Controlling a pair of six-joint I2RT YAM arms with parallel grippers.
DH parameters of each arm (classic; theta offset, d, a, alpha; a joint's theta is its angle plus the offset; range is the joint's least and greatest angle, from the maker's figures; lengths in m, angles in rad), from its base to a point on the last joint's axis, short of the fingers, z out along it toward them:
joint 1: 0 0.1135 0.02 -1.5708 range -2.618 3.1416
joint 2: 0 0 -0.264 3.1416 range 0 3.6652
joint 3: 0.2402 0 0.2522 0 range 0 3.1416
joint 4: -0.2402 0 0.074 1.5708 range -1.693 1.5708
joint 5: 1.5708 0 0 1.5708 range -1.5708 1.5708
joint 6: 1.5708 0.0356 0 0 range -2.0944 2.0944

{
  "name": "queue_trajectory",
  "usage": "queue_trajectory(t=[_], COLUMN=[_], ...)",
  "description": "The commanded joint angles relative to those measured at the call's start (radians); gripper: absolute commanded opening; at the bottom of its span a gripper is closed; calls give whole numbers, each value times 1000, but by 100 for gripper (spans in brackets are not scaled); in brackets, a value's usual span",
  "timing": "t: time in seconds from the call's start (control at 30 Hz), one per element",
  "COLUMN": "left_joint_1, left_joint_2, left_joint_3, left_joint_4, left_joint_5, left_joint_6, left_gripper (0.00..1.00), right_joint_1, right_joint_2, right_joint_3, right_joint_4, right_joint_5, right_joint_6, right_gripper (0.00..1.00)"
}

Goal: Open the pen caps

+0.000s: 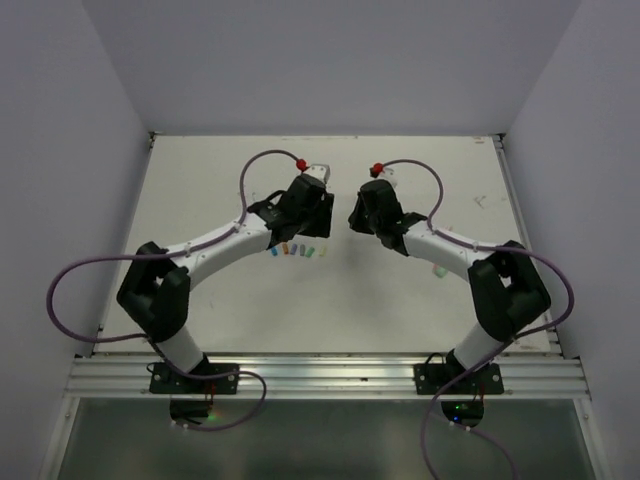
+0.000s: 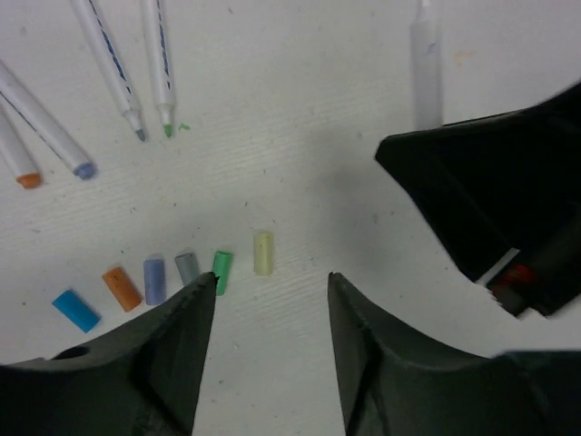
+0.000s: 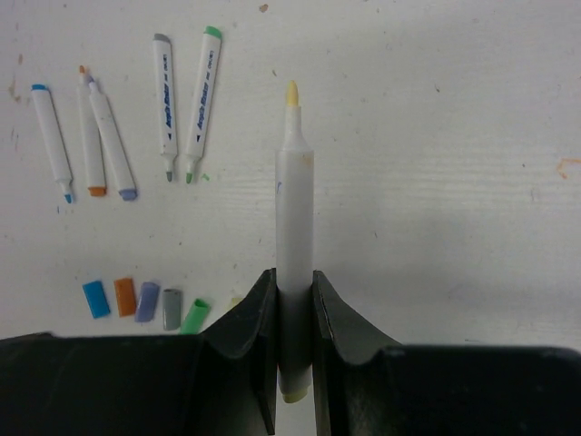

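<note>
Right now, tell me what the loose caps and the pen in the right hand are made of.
The caps: likely moulded plastic, matte; solid uniform colours, no glint. The pen in the right hand: probably plastic, a smooth white barrel; its yellow tip looks like felt, though blurred.

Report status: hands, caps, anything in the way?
Left hand open, empty. Right hand shut on uncapped yellow pen. Six caps in a row; hands close together.

Six uncapped marker pens point(image 3: 201, 104) show. Six loose pen caps point(image 2: 186, 267) lie in a row.
</note>
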Motion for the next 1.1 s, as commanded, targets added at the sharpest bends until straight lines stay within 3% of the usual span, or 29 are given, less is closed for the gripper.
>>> queue_trajectory(t=[0.0,0.3,0.57,0.83,0.97,1.07], left_joint_1=[9,125,200,216,217,217], left_joint_2=[-126,-323,-424,-458,-458,-458], left_joint_3=[49,-123,-246,-266,-269,-273], left_joint_4=[-37,4,-6,-16,-14,-9], left_joint_5=[-90,-110,-98,-116,-113,-101], left_joint_6=[9,9,-9,-12,-18,-22], left_gripper=[59,93,95,95,95,95], right_joint_1=[-3,-5,-3,-3,-2,-3], right_joint_2=[86,316,517,592,615,613], right_joint_3=[114,312,456,520,537,522], right_joint_4=[31,51,46,60,48,48], right_joint_5=[51,2,-17,-32,-49,-57], right_joint_6=[40,48,106,129,151,171], right_gripper=[0,3,11,22,35,36])
